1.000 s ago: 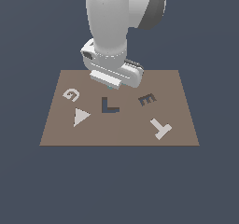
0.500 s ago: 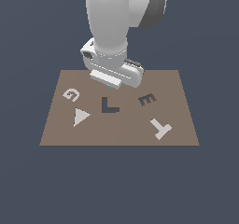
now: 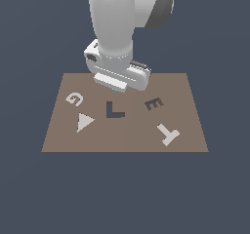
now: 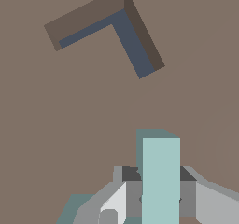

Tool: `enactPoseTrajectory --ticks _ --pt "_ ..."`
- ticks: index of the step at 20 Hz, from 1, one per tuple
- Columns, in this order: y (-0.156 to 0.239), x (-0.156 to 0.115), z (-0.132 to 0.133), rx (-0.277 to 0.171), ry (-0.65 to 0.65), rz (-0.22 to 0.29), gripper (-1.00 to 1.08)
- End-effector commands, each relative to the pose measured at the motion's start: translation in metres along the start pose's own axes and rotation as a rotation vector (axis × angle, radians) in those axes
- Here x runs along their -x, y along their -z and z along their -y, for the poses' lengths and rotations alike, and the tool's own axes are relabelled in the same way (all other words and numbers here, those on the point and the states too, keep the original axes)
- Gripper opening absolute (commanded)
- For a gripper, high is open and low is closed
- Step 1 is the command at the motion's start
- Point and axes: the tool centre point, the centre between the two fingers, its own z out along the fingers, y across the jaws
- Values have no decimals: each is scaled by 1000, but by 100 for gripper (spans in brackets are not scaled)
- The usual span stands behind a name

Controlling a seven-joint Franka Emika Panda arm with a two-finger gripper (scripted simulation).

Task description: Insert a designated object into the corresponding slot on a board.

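The white gripper [image 4: 161, 197] pinches the small pale teal piece [image 4: 160, 176], carrying it above the flat brown board [image 3: 190, 130]. It hangs just beside the dark navy L-shaped recess [image 3: 114, 110], probably awaiting alignment before lowering.

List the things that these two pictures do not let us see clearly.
- Teal piece: wrist view, cut off by the picture edge and gripper; full shape unknown.
- Same piece, exterior view: only a sliver, hidden under the gripper.
- G, triangle, T, E: outside the wrist view, which shows only the L slot on the board.
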Motion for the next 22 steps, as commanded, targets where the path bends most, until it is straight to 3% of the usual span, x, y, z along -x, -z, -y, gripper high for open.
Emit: enactPoseTrajectory --ticks 1,12,22 --pt "0 -1 -1 0 21 0 -100" --pt "1 -13 -9 0 230 -1 -100" --pt "2 -35 -16 0 574 -1 -100"
